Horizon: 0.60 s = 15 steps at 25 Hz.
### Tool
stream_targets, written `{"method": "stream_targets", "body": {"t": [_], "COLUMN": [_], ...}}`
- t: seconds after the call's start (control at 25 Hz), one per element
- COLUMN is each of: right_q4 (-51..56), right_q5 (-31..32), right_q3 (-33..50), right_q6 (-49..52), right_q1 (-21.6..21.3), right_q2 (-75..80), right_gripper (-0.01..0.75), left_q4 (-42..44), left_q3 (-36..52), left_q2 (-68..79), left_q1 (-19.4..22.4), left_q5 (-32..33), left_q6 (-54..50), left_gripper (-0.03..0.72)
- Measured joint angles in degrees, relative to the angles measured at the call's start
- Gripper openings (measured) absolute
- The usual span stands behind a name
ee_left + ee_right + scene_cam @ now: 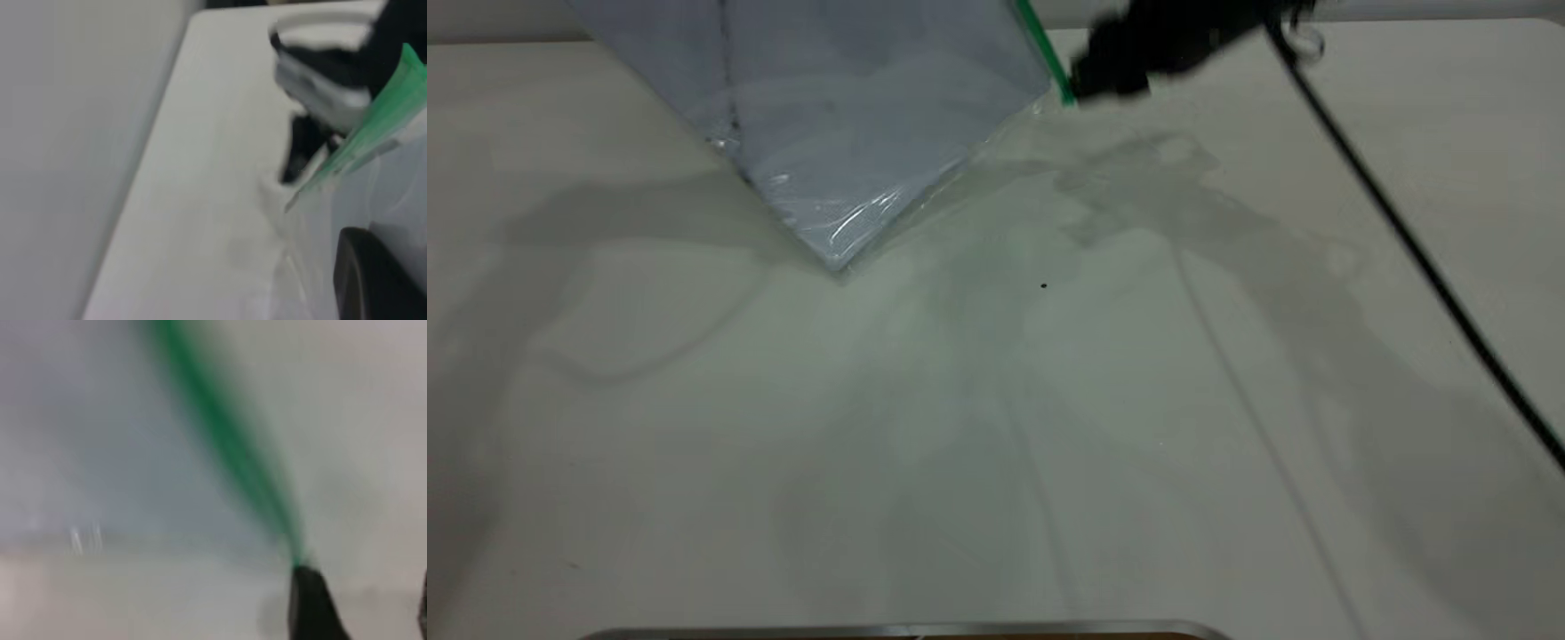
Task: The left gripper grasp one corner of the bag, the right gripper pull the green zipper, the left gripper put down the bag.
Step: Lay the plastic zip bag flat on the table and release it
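The bag (854,116) hangs tilted from above the exterior view, its lowest corner touching the table (1049,427). The green strip (1045,53) runs down its right edge to a corner (1065,96). My left gripper is out of the exterior view; in the left wrist view one dark finger (373,280) lies against the clear plastic, holding the bag up. My right gripper (1112,67) is right beside the strip's lower end. In the right wrist view its fingers stand apart (367,607), and the strip (227,440) ends at one fingertip (308,587). I cannot make out the zipper slider.
The right arm's black braided cable (1405,240) runs diagonally across the right of the table. A small dark speck (1043,285) lies mid-table. A metal edge (907,629) lines the near side.
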Motion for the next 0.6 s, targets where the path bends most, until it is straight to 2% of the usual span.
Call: {"method": "stream_targets", "body": {"t": [0.08,0.16,0.6], "right_q4": [0.0,-0.7,-16.7], "right_q5": [2.1,4.3,23.5], "right_q3": [0.0,0.0,0.0], "right_q6": [1.3,3.9,24.2], "right_q1": [0.0,0.0,0.0], "right_q2": [-2.9,-5.7,-15.4], "right_gripper": [0.494,0.508,0.444], "left_q4": [0.8,1.0,0.1], "left_q3": [0.0,0.0,0.0], "left_q2": [0.9,2.3,13.8], "left_q1": [0.0,0.0,-0.2], "left_q5": [0.2,0.3,-1.0], "left_q6": [-1.6,-3.0,-19.5], "left_gripper": [0.049,0.049,0.049]}}
